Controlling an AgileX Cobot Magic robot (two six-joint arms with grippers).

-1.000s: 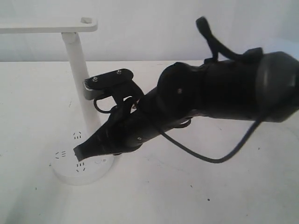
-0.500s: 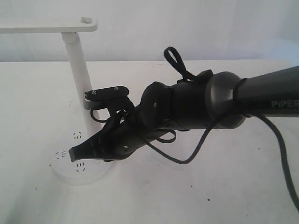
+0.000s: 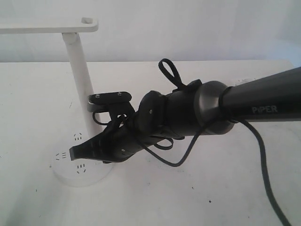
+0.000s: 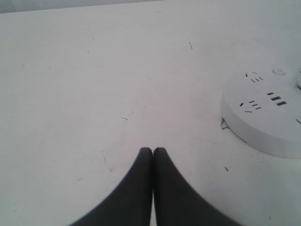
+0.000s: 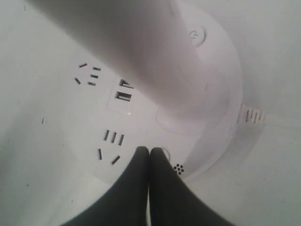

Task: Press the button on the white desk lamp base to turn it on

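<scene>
The white desk lamp base (image 3: pixel 91 175) sits at the left of the table, with its slanted stem (image 3: pixel 80 80) rising from it. My right gripper (image 3: pixel 73 154) reaches across over the base's top, jaws shut. In the right wrist view the right gripper (image 5: pixel 149 150) has its tips on the base (image 5: pixel 221 94), right at the button (image 5: pixel 165 153); only part of its faint ring shows beside the fingertips. The left gripper (image 4: pixel 153 149) is shut over bare table, well apart from the base (image 4: pixel 268 134).
The lamp head (image 3: pixel 47 28) is a flat white bar at the top left. Another small round button (image 5: pixel 197 35) with a power-like mark lies on the base beyond the stem (image 5: pixel 141 47). Socket slots (image 5: pixel 113 137) and USB ports (image 5: pixel 123 96) mark the base. A black cable (image 3: pixel 261 155) hangs from the right arm.
The right arm has stretched further left and dropped lower, and its shut tips have slid slightly left over the base. In the last half second it has hardly moved.
</scene>
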